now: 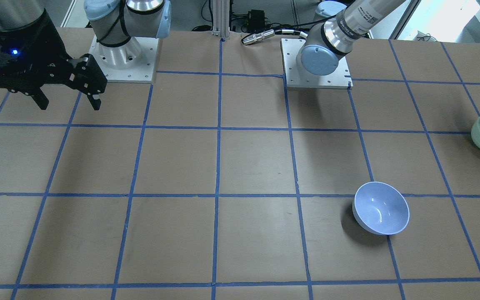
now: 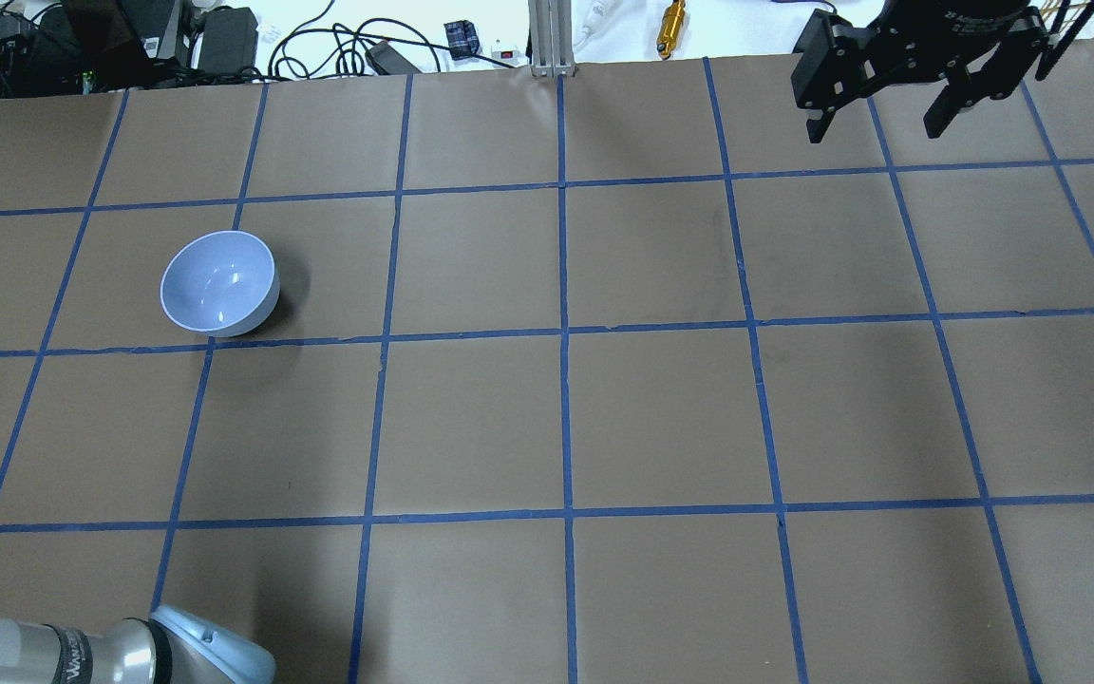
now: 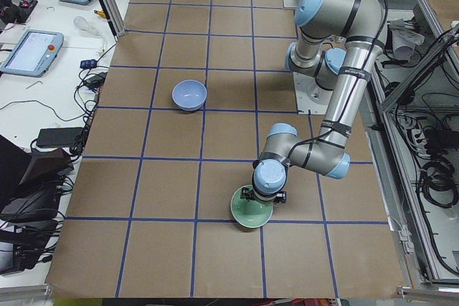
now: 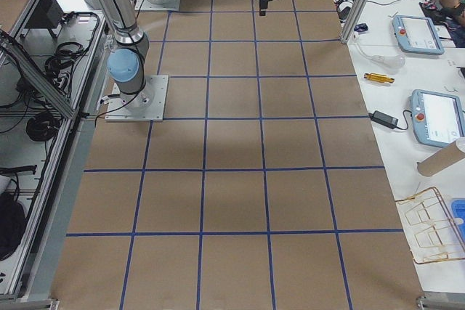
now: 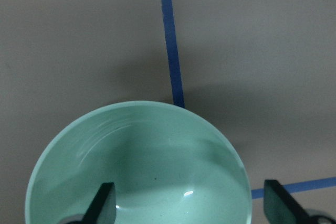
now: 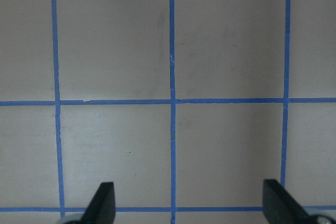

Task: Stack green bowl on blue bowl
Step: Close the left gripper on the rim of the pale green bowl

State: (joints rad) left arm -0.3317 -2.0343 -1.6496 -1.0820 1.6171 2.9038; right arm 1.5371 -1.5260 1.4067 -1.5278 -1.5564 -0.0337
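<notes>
Covering the whole work area, the tabletop [image 2: 651, 418] was brown paper with a grid of blue tape. The left arm [image 3: 344, 91] was folded down toward the end of the tabletop on the robot's left side, because the green bowl [image 3: 251, 214] stood there, upright, not far from the edge. The right gripper [image 1: 70, 104] hung high on the opposite side, its jaws spread and holding nothing, probably parked there so as not to disturb. The blue bowl [image 2: 219, 283] stood upright and empty, well apart from the green one, with only bare tabletop between them, so the way for carrying looked free. The left gripper [image 5: 191, 203] was just over the green bowl, jaws spread, one finger [image 5: 105, 203] over the inside and the other outside the rim. I judge the wall was not yet pinched.
</notes>
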